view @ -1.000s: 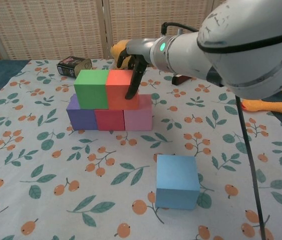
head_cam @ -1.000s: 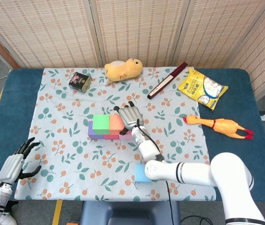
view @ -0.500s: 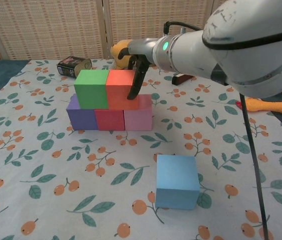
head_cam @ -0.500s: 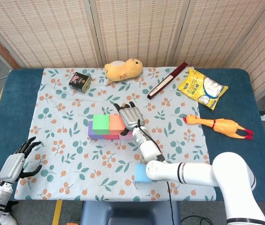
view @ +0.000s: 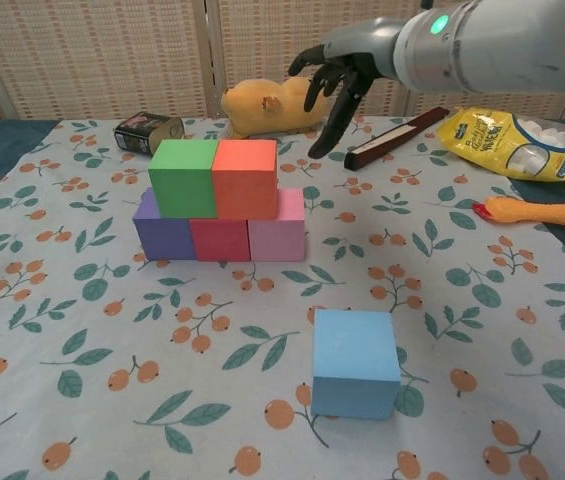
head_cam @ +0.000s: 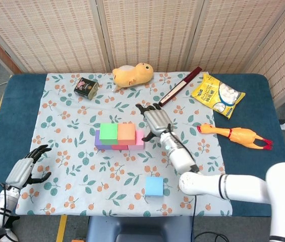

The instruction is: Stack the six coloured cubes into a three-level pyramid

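Observation:
Purple (view: 163,232), red (view: 220,238) and pink (view: 278,228) cubes form a row on the cloth. On top of that row sit a green cube (view: 183,177) and an orange cube (view: 245,178); from above they show as green cube (head_cam: 109,133) and orange cube (head_cam: 126,131). A light blue cube (view: 354,362) lies alone near the front edge, also seen as the blue cube (head_cam: 154,186). My right hand (view: 344,70) hovers open, up and to the right of the orange cube, touching nothing; right hand (head_cam: 156,120). My left hand (head_cam: 27,167) hangs open off the cloth's left front corner.
At the back lie a dark tin (head_cam: 86,86), a yellow plush toy (head_cam: 132,74) and a dark red bar (head_cam: 180,85). A snack bag (head_cam: 218,95) and a rubber chicken (head_cam: 235,134) lie on the right. The floral cloth (head_cam: 71,166) covers the table's middle.
My right hand has let go of the orange cube and lifted away to the right. The orange cube stays on the pink and red cubes. The left hand shifted slightly.

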You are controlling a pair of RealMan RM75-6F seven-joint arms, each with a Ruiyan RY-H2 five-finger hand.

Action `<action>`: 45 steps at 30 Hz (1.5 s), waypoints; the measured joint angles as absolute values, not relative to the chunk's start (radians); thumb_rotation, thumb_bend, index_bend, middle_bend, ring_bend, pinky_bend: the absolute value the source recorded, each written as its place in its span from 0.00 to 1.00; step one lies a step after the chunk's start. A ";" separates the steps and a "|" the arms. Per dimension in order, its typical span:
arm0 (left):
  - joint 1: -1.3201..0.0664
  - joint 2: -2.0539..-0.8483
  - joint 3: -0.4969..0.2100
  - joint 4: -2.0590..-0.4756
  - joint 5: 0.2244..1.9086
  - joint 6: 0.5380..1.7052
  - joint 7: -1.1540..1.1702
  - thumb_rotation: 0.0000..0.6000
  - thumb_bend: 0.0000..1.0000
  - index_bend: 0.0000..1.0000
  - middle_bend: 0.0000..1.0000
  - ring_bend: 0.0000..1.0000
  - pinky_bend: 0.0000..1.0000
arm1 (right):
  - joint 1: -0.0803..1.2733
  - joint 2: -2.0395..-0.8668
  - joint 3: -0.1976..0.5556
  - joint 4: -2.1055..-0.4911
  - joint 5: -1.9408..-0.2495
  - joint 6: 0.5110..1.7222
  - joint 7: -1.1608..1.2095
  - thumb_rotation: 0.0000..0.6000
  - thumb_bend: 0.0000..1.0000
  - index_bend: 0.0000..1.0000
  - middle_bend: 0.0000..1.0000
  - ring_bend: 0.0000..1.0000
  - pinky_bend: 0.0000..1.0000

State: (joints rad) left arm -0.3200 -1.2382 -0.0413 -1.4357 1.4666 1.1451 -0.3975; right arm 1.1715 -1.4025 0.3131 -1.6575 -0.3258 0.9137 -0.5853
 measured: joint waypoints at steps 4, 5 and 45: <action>-0.367 -1.259 -0.055 -1.402 1.461 1.083 -0.413 1.00 0.31 0.14 0.18 0.17 0.17 | 1.129 -1.353 0.283 -1.680 -0.336 0.848 -0.537 1.00 0.37 0.00 0.20 0.09 0.00; -0.378 -1.264 -0.058 -1.394 1.459 1.067 -0.414 1.00 0.31 0.13 0.18 0.18 0.17 | 1.121 -1.345 0.273 -1.679 -0.338 0.821 -0.523 1.00 0.44 0.00 0.20 0.08 0.00; -0.650 -1.453 -0.091 -1.195 1.403 0.743 -0.557 1.00 0.31 0.01 0.18 0.10 0.16 | 1.097 -1.516 0.191 -1.393 -0.520 0.543 -0.117 1.00 0.61 0.00 0.20 0.01 0.00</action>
